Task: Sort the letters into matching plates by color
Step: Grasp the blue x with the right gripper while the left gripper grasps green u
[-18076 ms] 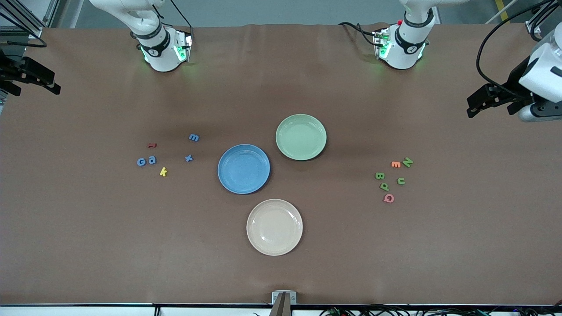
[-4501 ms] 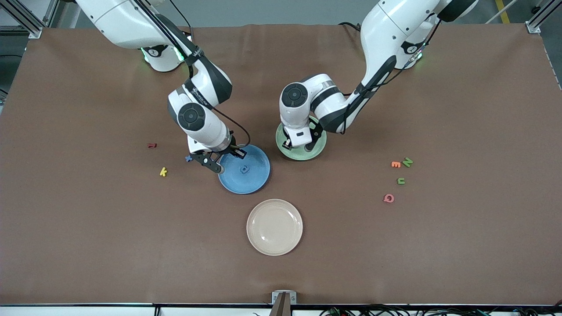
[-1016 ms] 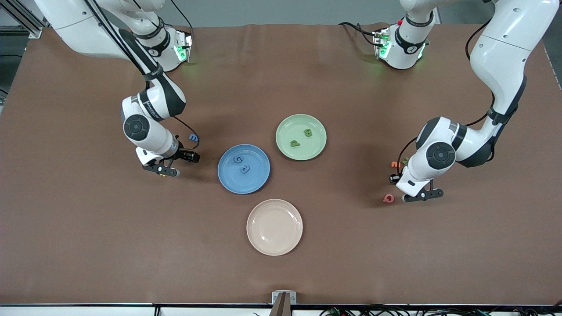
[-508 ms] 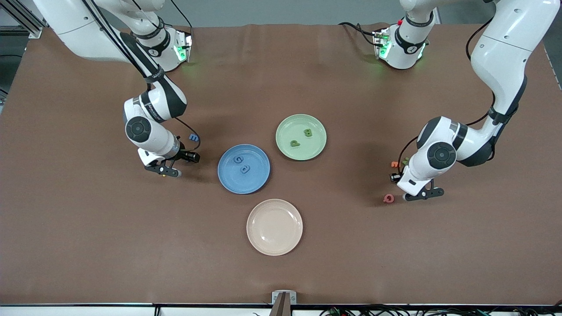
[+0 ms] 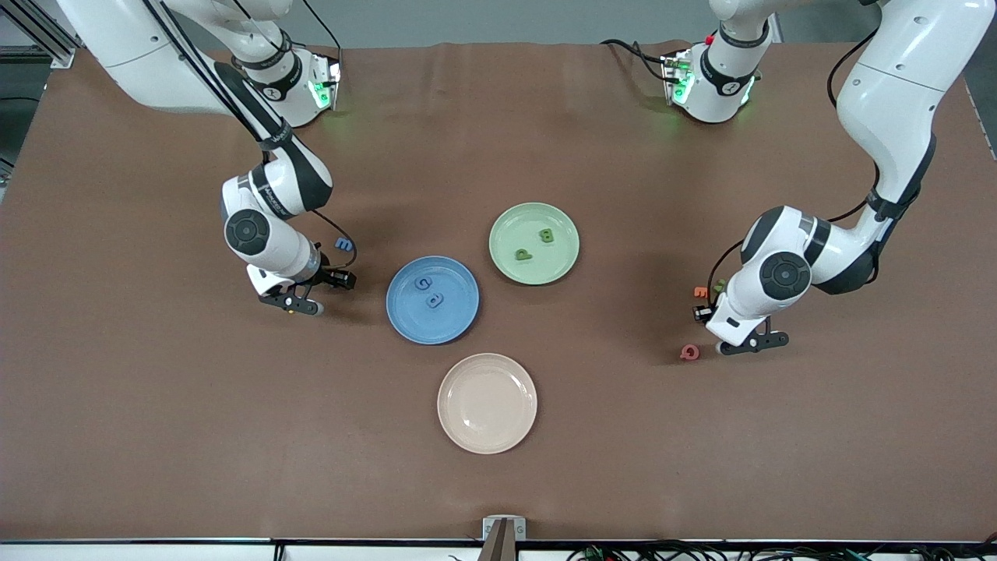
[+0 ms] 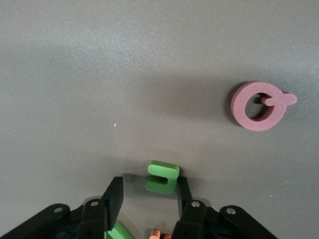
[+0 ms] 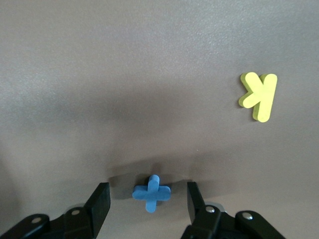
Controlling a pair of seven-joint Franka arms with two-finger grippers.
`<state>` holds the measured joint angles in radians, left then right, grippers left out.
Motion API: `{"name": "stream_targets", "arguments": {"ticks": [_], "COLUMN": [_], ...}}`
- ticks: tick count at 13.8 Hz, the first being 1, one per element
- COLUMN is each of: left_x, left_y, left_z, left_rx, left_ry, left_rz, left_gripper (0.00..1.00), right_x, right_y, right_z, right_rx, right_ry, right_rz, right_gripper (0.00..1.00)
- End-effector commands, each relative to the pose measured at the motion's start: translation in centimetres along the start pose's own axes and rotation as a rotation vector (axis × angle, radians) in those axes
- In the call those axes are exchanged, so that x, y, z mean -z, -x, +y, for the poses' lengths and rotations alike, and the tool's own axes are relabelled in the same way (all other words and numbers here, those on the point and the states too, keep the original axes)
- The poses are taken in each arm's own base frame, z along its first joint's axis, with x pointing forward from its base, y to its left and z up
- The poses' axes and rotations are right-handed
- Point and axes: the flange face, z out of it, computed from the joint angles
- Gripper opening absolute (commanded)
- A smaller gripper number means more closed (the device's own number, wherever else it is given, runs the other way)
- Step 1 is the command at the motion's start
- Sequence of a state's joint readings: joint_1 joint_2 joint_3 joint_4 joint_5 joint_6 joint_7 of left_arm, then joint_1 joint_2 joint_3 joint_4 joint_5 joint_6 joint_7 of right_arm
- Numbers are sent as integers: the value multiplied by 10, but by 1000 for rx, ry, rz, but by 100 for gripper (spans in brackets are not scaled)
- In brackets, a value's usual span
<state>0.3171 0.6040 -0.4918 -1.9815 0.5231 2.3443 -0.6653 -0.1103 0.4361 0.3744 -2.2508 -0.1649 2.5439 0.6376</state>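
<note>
The blue plate (image 5: 432, 300) holds two blue letters (image 5: 435, 299), and the pale green plate (image 5: 534, 243) holds two green letters (image 5: 523, 254). My right gripper (image 5: 300, 300) is low at the table, open, with the blue x (image 7: 151, 192) lying between its fingers (image 7: 101, 196) and touching neither. A blue m (image 5: 343, 245) lies beside that arm's wrist. My left gripper (image 5: 744, 343) is also down and open around the green u (image 6: 162, 178), which lies against one finger (image 6: 183, 191) and well apart from the other. A second green letter (image 6: 117, 231) shows under the left gripper (image 6: 148, 186).
A cream plate (image 5: 487, 403) sits nearest the front camera. A pink Q (image 5: 689, 352) lies close by the left gripper, with an orange E (image 5: 701, 292) next to that arm's wrist. The yellow k (image 7: 259, 95) lies a short way from the right gripper (image 7: 147, 196).
Both grippers have come down from high up to their letters. Their fingers have drawn a little closer together around the x and the u.
</note>
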Motion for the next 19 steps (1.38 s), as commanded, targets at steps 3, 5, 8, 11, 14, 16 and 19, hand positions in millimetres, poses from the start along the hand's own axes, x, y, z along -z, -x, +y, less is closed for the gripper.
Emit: {"name": "stream_targets", "arguments": {"ticks": [3,5,8,11,14,16,19], "left_x": [3,3,3,1,0,1,9], "left_y": [3,1,-1,-1,-1,-2,-3], "left_z": [-3,-2,3,4,3,1,2], "left_rx": [-8,-6,-10,-11,-10,-7,-3], "left_ry": [-1,3,23,31,31,31,27], "left_rz": [21,24,42,46,43,44,54], "left_gripper": [50,50,48,42,21,6,1], "right_x": [-6,-7,-7,-6,-8,-7,8], "right_y": [2,2,2,2,2,1,-7], "right_z": [3,3,3,2,3,4,-1], "right_rx": [-5,-5,-5,-5,-11,-20,-31], "right_ry": [10,11,11,11,11,14,35], "right_rz": [7,5,5,5,2,0,-12], "right_gripper": [64,59,44,24,4,2,1]}}
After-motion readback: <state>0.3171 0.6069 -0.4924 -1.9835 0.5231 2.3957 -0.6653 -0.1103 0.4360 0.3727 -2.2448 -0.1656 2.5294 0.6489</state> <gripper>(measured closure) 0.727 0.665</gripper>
